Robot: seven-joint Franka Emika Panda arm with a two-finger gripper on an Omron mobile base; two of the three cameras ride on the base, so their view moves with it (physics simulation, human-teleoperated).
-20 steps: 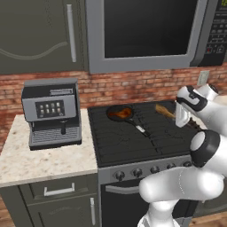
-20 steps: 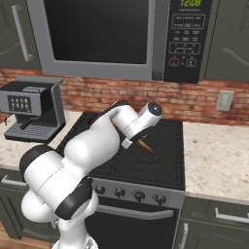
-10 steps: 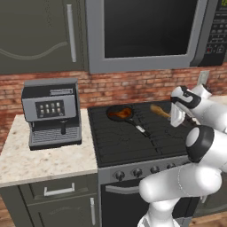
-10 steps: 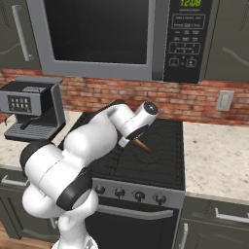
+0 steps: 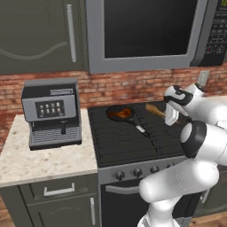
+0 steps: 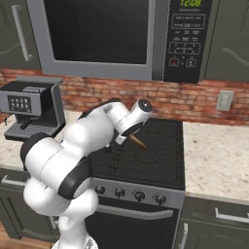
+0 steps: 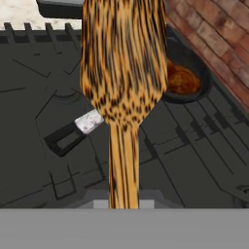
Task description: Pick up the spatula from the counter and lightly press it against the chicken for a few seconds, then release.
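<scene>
My gripper [image 5: 170, 117] is shut on the handle of the wooden spatula [image 5: 154, 109], holding it above the right rear of the stove with the blade pointing left toward the pan. The black frying pan [image 5: 119, 113] sits on the rear left burner with the brown chicken [image 5: 120, 114] in it. In the hand view the spatula blade [image 7: 123, 63] stretches ahead of me. Past it and to the right lies the chicken [image 7: 182, 80] in the pan [image 7: 196, 62], clear of the blade, while the pan's handle [image 7: 73, 132] points away to the left. From the right, the gripper [image 6: 127, 135] carries the spatula [image 6: 138, 142] over the cooktop.
The black stove top [image 5: 133, 142] lies under the arm. A coffee machine [image 5: 52, 113] stands on the left counter [image 5: 44, 162]. A microwave [image 5: 146, 31] hangs overhead and a brick wall [image 5: 111, 88] runs behind. More counter [image 6: 214, 155] lies to the stove's right.
The arm has carried the spatula a little to the left, closer to the pan. The pan and chicken have not moved.
</scene>
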